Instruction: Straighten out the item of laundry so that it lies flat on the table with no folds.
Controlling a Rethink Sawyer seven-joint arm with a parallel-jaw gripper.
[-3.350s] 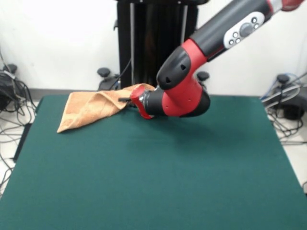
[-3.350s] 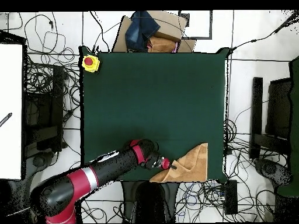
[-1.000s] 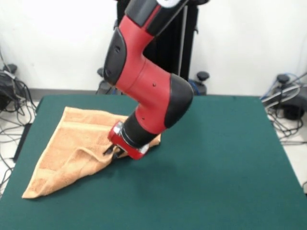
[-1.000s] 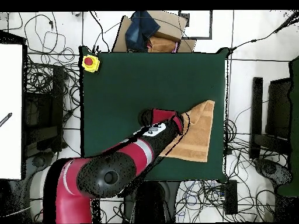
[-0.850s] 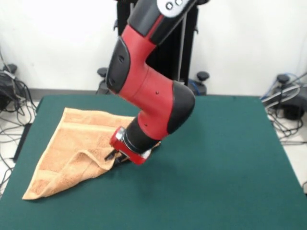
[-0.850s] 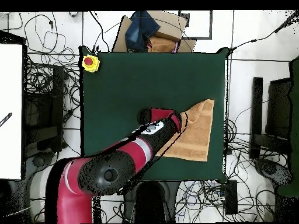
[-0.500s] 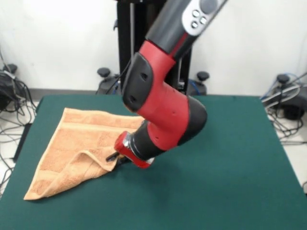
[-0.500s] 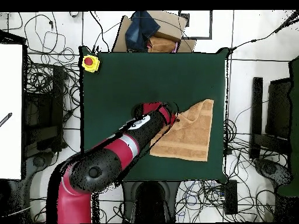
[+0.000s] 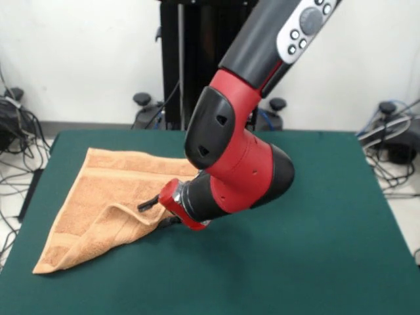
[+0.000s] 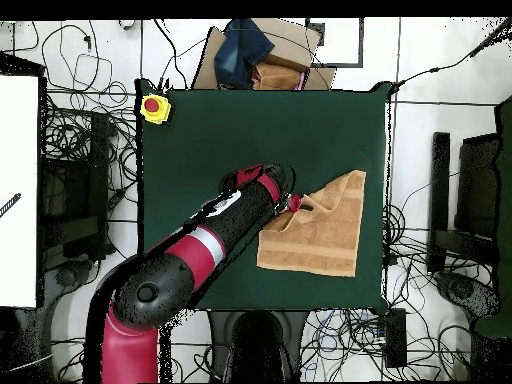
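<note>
Mostly, the peach-orange hand towel (image 9: 108, 203) is spread out now, lying on the dark green desk (image 9: 295, 262) toward the front view's left side, with its far edge running straight and its broad middle flat. What is left, as I judge it, is the corner nearest me: a raised ridge of cloth (image 9: 128, 213) runs from the towel's middle toward that corner, and the flap beside it looks doubled over, so the towel shows as a lopsided four-sided shape and not yet a clean square. From overhead the same towel sits by the desk's right edge, with the crumple at the corner where I am. My fingers (image 9: 159, 211) stand parted, one black tip above the cloth and one low beside the flap, and I cannot make out any cloth pinched between them, so I read them as having let go, though the lower tip is partly hidden by the fold. Compared with a few seconds ago, the change is large: then the towel was a narrow bunched strip at the far-left corner of the desk with my fingers at its end, and since then it has been dragged forward and opened out. Over the last second the towel has barely shifted, while my wrist has tipped and moved a little to the right, still at the cloth.
</note>
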